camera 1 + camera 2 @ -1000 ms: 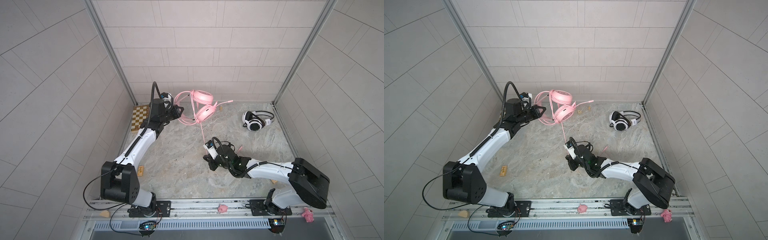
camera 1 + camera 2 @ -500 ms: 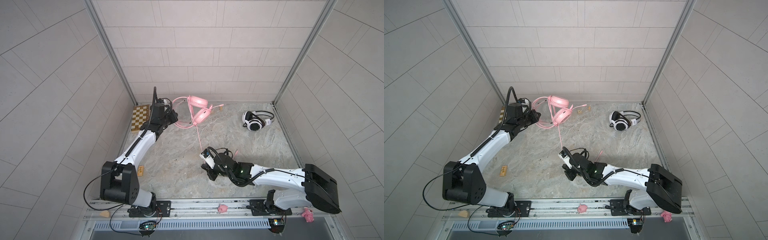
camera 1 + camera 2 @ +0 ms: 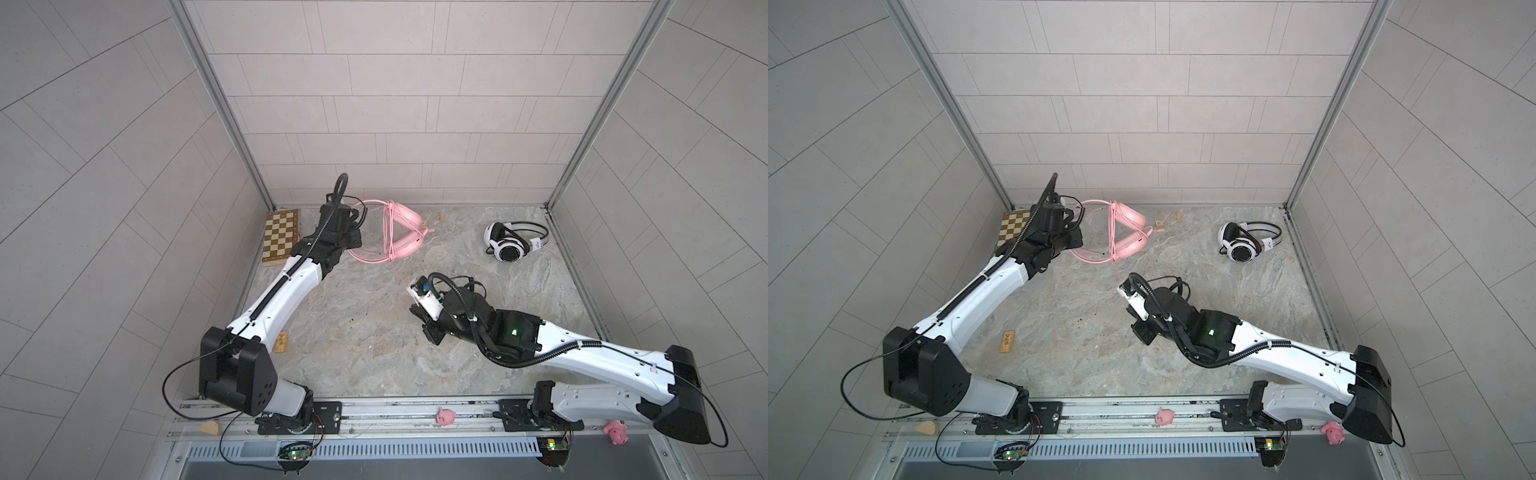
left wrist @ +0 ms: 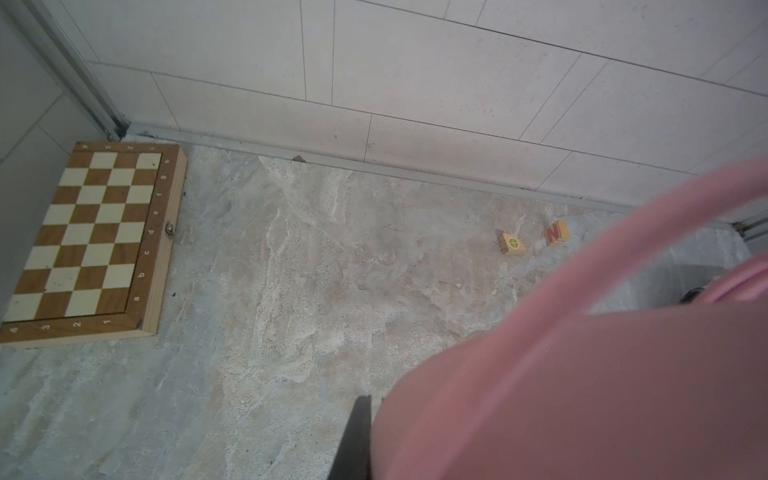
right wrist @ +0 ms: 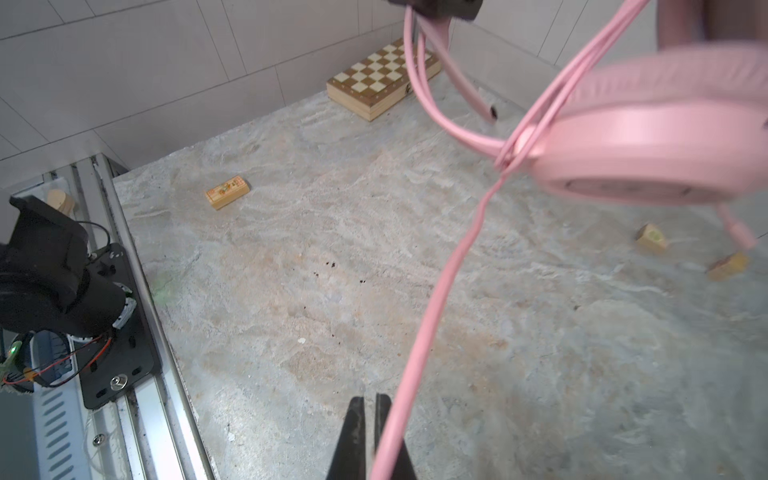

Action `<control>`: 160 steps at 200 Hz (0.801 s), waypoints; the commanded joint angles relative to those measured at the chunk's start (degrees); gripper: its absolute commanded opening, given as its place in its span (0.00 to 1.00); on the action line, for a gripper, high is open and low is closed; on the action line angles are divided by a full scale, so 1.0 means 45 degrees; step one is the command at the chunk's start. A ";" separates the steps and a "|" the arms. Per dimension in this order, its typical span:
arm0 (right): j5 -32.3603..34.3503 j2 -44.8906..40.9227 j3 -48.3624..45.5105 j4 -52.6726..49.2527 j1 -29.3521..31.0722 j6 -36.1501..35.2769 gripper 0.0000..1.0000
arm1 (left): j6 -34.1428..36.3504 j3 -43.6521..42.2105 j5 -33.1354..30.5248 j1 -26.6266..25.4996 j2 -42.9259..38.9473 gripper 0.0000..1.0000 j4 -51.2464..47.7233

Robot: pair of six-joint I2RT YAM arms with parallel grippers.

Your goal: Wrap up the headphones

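In both top views the pink headphones (image 3: 409, 232) sit in the upper middle of the frame, a little left of centre and near the back wall. They are held up off the table (image 3: 353, 353) by the left gripper (image 3: 355, 240), whose jaws are pinched on the headband (image 3: 368, 260). The right wrist view shows this grip at its top edge, with the pink bands curving down from the black jaws to an ear cup (image 5: 648, 153) that hangs clear of the table at the upper right. In the left wrist view only one dark finger (image 4: 355, 436) shows at the bottom, beside a blurred pink mass that fills the lower right. Several strands of cable (image 5: 436, 299) cross the pair next to the cups. One strand runs straight from there down to the right gripper (image 5: 368, 401), which sits near the centre of both top views, low over the table. Its fingers are pressed together with only a slit between them. The cable passes in front of one finger and seems nipped at their base, though the contact itself is hard to make out. The white headphones (image 3: 509, 247) lie on the table in the upper right of the floor, near the right wall, well apart from both grippers. A chessboard (image 3: 281, 237) lies in the upper left corner of the floor, beside the left arm. Two small blocks (image 4: 513, 243) lie near the back wall, and a domino (image 3: 283, 341) lies at the lower left.
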 commanded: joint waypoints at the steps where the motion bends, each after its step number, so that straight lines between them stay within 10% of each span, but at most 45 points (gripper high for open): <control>1: 0.1618 -0.0302 0.1340 -0.1898 0.0057 -0.1194 0.05 | 0.1584 0.1023 -0.1871 -0.0782 0.0278 0.02 -0.0578; 48: 0.4113 -0.0189 0.2953 -0.3480 -0.1117 -0.2953 0.06 | 0.4070 0.1614 -0.2020 -0.2194 0.0894 0.01 -0.1340; 104: 0.7157 0.0075 0.3507 -0.3175 -0.2655 -0.4976 0.06 | 0.5599 0.2343 0.3699 -0.2460 0.1082 0.02 -0.2956; 160: 0.6200 0.0453 0.4065 -0.2274 -0.4389 -0.4496 0.11 | 0.6411 0.2447 0.5760 -0.2782 0.1045 0.01 -0.3216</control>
